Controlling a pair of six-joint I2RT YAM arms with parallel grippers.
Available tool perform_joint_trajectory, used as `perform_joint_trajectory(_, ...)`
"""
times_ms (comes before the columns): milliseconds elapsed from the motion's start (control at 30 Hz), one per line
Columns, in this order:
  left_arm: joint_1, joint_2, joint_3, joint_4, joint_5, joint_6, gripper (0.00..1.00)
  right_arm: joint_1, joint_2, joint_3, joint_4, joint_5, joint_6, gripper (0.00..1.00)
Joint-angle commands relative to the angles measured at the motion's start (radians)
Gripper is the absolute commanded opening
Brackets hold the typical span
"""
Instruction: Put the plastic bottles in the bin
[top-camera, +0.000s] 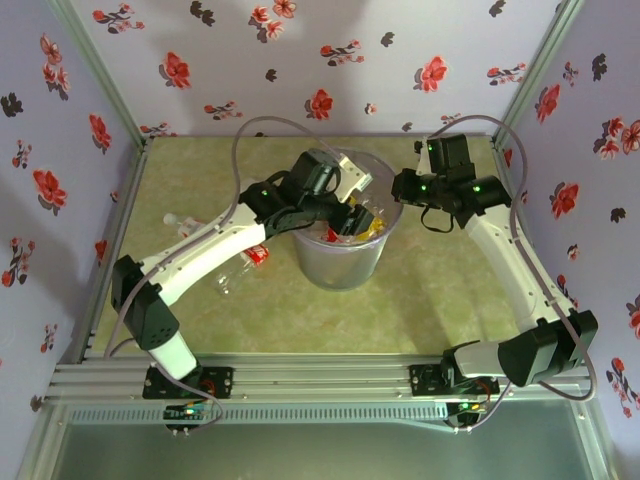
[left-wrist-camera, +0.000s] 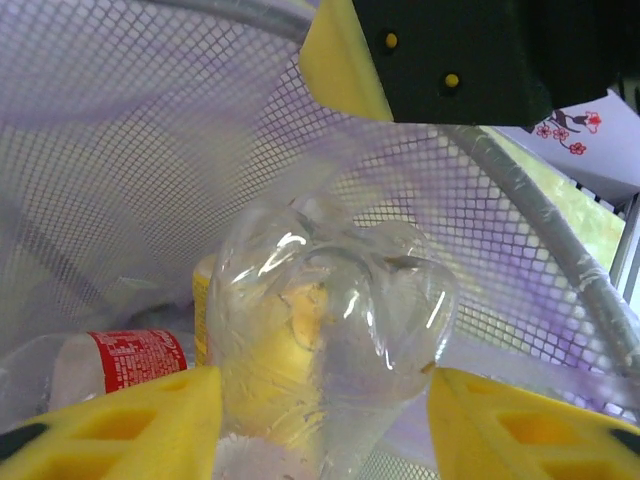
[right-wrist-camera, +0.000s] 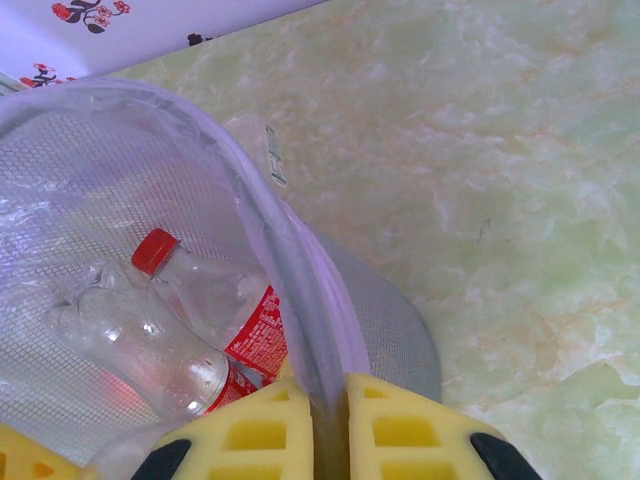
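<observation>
While over the bin (top-camera: 340, 268) — left fingers (left-wrist-camera: 130, 420) closing around one clear bottle (left-wrist-camera: 330, 320), right fingers (right-wrist-camera: 255, 430) clenched on its rim.

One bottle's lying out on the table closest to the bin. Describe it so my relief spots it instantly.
Start at the round grey bin mid-table. Just left of it, partly under the left arm, a clear bottle lies on its side. Its red label sets it apart from the plain bottle farther left.
</observation>
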Motion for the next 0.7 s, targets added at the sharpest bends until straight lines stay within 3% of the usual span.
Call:
perform_joint_trajectory(0,-0.002,0.023,-0.024,0.027,0.044,-0.028,0.45,0.008,0.019,-0.023,-0.051,0.006,0.0,0.0)
perform_joint_trajectory(67,-0.002,0.029,-0.031,0.029,0.062,-0.039,0.38,0.008,0.02,-0.02,-0.048,0.005,0.0,0.01)
perform_joint_trajectory(267,-0.003,0.024,-0.068,0.065,0.131,-0.09,0.3,0.009,0.023,-0.018,-0.047,0.003,0.0,0.0)
perform_joint_trajectory(533,-0.003,-0.016,-0.079,0.085,0.136,-0.074,0.31,0.008,0.027,-0.012,-0.047,0.0,0.0,0.0)
perform_joint_trajectory(667,0.01,-0.05,-0.042,0.074,0.136,-0.066,0.42,0.009,0.025,-0.01,-0.049,0.0,0.002,0.0)
